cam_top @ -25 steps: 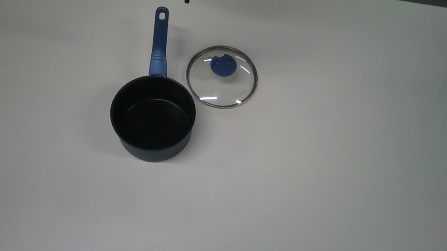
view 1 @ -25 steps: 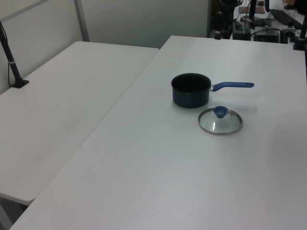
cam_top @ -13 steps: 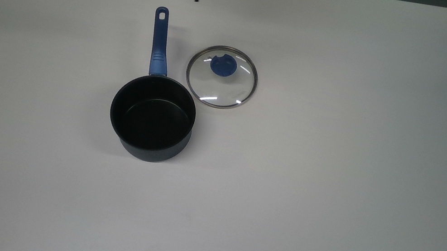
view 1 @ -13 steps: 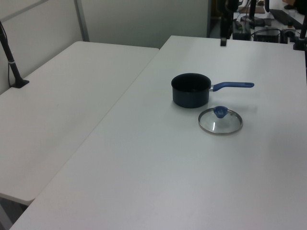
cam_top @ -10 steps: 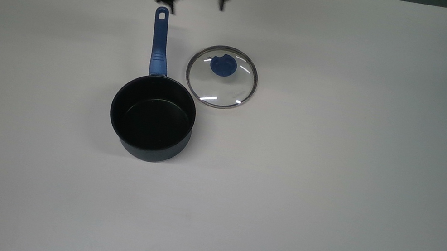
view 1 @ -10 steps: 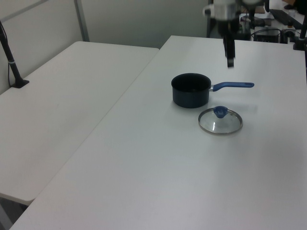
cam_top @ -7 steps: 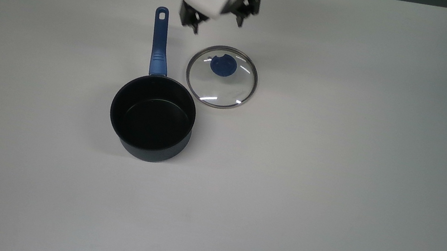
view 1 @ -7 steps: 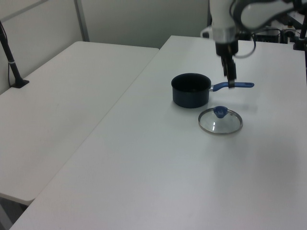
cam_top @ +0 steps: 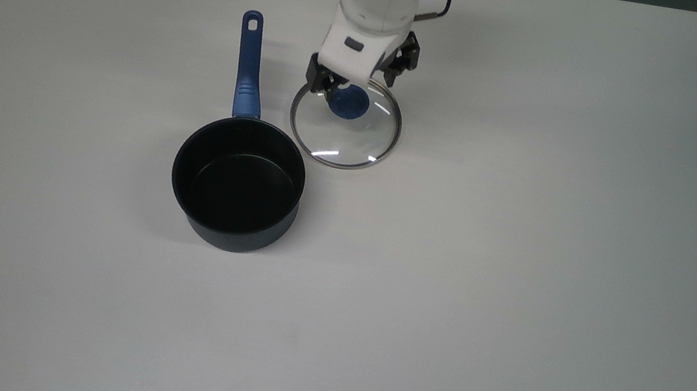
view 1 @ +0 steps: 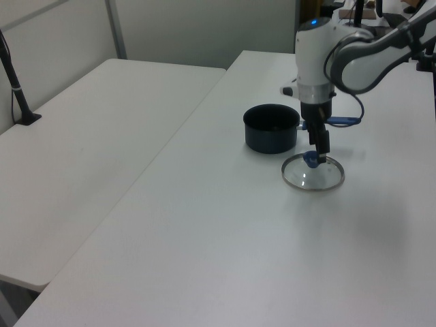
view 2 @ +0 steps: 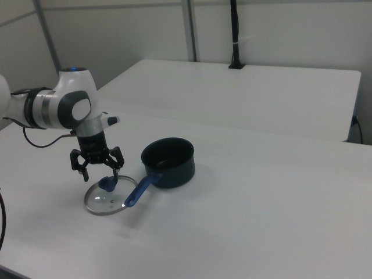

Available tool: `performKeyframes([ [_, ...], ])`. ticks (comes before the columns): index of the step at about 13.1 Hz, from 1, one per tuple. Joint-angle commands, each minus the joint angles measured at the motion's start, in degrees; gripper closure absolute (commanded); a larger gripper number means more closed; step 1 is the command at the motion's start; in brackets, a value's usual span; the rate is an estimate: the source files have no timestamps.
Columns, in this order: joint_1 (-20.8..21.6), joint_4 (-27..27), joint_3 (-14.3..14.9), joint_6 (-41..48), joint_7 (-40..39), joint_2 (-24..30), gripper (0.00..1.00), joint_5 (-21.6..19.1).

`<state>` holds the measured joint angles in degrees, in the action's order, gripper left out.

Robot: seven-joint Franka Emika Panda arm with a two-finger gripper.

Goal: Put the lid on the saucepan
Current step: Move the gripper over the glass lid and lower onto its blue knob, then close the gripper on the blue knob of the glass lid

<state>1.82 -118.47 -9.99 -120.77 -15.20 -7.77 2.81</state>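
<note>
One lid (cam_top: 344, 129) just under spread hand (cam_top: 355, 84)

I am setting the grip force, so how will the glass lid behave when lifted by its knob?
The lid looks rigid, glass in a metal rim, so it probably won't flex but could crack if dropped. The blue knob sits at its centre, so it should hang roughly level. The gripper has its fingers open around it.

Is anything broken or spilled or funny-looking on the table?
Nothing stands out. The saucepan sits upright and empty. The lid lies flat beside it, knob up, not yet on the pan. The open tool hangs right above the lid's knob.
</note>
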Motion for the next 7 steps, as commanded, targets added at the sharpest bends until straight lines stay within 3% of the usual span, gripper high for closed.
performKeyframes([
  [1, 0.6, -1.0, 0.2, -3.1, 0.4, -1.1, 0.0, 0.2],
  [3, 0.5, -0.8, 0.2, -3.5, 0.5, -1.5, 0.1, 0.2],
  [4, 0.3, -0.7, 0.2, -3.5, 0.5, -1.5, 0.27, 0.2],
  [5, 0.3, -0.7, 0.2, -3.5, 0.5, -1.5, 0.38, 0.2],
  [7, 0.3, -0.8, 0.2, -3.4, 0.4, -1.5, 0.44, 0.3],
])
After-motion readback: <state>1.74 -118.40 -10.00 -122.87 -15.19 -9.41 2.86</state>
